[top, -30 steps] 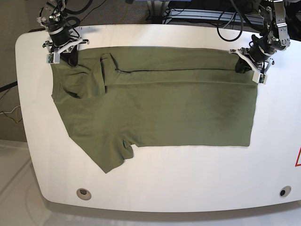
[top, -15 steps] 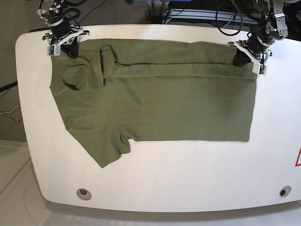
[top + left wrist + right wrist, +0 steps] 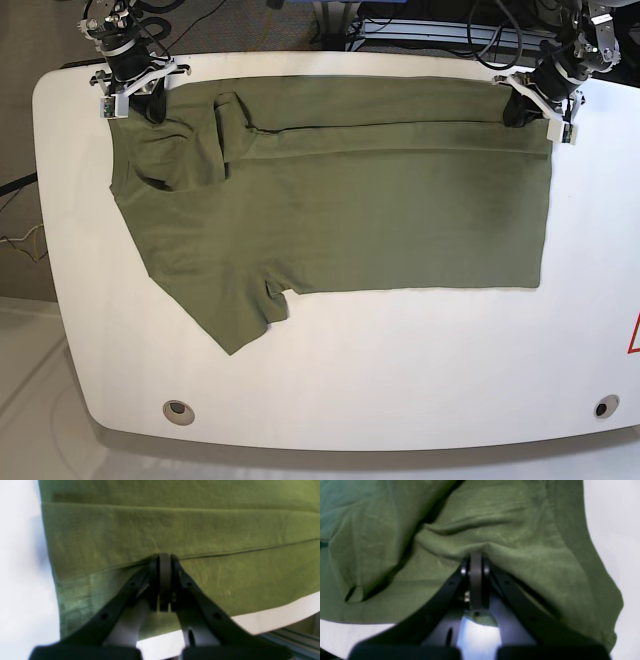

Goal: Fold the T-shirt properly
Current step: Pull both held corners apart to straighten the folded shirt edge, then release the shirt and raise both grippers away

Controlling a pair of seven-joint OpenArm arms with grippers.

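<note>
The olive-green T-shirt point(image 3: 340, 210) is spread out with its far edge held up off the white table and its nearer part lying on it, with a fold line running along its far side and a sleeve sticking out toward the near left. My left gripper point(image 3: 517, 110) is shut on the shirt's far right corner; in the left wrist view the left gripper point(image 3: 164, 560) pinches a folded edge of the T-shirt point(image 3: 175, 530). My right gripper point(image 3: 152, 108) is shut on the far left shoulder area, where the cloth bunches. In the right wrist view the right gripper point(image 3: 476, 557) bites into the wrinkled T-shirt point(image 3: 507, 525).
The white table point(image 3: 400, 380) has two round holes near its front edge, a left hole point(image 3: 178, 410) and a right hole point(image 3: 601, 407). Cables and a metal frame point(image 3: 420, 25) sit just behind the far edge, close to both grippers.
Both grippers have pulled the shirt's far edge toward the back of the table. The whole shirt slid back with them and its far side now hangs tauter.
</note>
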